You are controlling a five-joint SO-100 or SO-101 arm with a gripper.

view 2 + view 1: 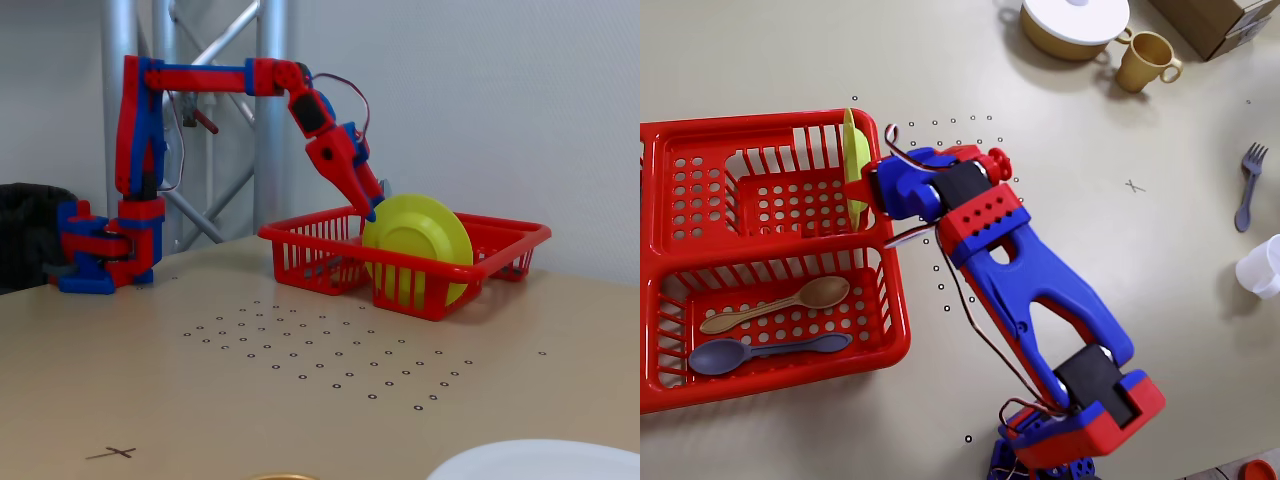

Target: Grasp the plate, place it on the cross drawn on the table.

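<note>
Grey pen lines make the cross [120, 452] you are aiming for; in the fixed view it sits nearest the camera on the bare table [300, 400], with rows of small black ring dots [320, 350] behind it. Past the dots you see the red basket [430, 300], and the plate [418, 248] stands on its edge inside it, leaning against the front wall. From overhead the plate [855, 165] shows only as a thin green strip in the top part of the basket [895, 330], and 2 spoons, 1 tan [780, 305] and 1 purple [765, 352], lie in the part below it. The gripper [370, 212] is right at the plate's top left rim. You cannot tell if the fingers are pinching the rim or are just beside it, because the arm hides them from above. The plate looks like light, stiff plastic, and it is smooth, so it may slip. Your best hold is probably the top rim, 1 finger on each face. Lift it straight up so it clears the basket wall. The cross [1134, 186] is well apart from the basket, so you have a long carry.
</note>
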